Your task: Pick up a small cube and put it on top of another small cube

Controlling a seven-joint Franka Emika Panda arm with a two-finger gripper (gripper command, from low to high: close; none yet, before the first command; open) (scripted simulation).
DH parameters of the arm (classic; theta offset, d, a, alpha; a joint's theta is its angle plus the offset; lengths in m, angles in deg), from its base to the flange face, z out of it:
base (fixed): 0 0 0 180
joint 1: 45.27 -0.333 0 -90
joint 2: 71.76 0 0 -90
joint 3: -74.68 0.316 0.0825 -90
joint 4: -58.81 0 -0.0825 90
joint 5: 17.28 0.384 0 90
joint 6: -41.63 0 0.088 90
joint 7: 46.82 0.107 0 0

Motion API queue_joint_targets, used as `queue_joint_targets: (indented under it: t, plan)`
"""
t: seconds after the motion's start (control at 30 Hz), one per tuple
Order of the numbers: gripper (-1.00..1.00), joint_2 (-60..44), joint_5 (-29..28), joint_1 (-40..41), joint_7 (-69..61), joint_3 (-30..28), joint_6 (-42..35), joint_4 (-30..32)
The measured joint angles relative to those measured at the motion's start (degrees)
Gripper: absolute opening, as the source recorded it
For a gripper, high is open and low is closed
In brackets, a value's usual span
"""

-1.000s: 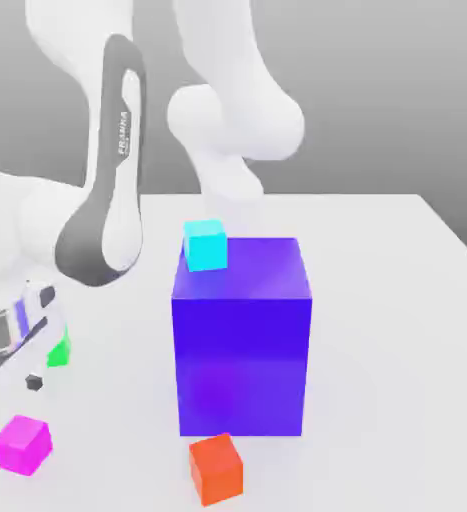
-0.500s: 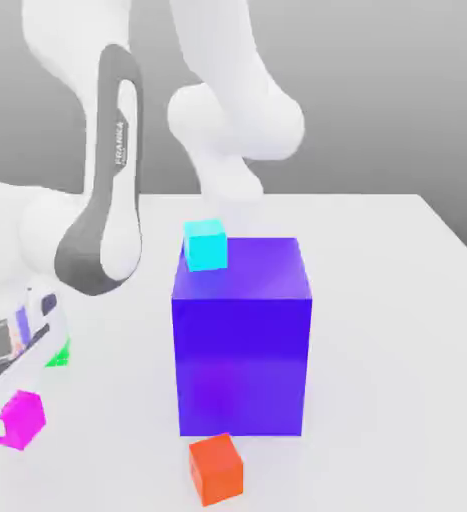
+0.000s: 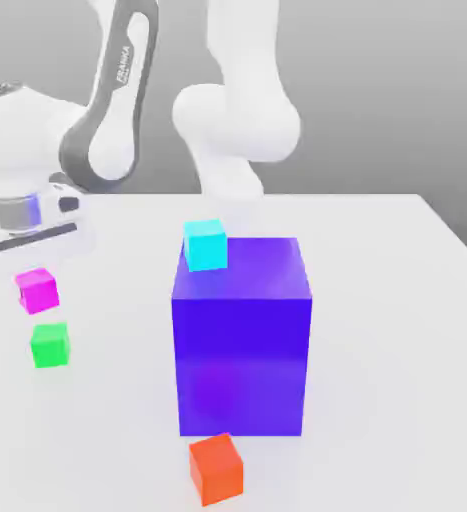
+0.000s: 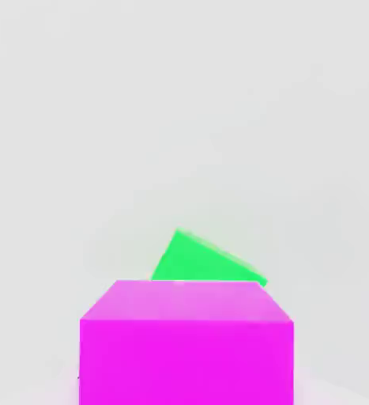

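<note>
Item: pink cube (image 3: 37,289), aloft at left of frame; my hand's grip state — cannot tell. Squaring over green cube (image 3: 50,344) before lowering advised.

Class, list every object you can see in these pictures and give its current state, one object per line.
magenta cube: lifted off the table, above the green cube.
green cube: resting on the table, nothing on it.
cyan cube: sitting on the big blue-purple cube.
big blue-purple cube: standing on the table.
orange-red cube: on the table.
</note>
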Motion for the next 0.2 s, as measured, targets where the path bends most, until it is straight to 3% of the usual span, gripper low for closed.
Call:
queue_joint_targets:
  t: [0.1, 0.13, 0.2]
  plan:
    - [-1.0, -6.0, 3.3, 0.0, -2.3, 0.8, 5.8, -0.2]
    - [1.0, -7.6, 4.3, 0.2, -3.0, 1.3, 7.2, -0.3]
    - [1.0, -7.6, 4.3, 0.2, -3.0, 1.3, 7.2, -0.3]
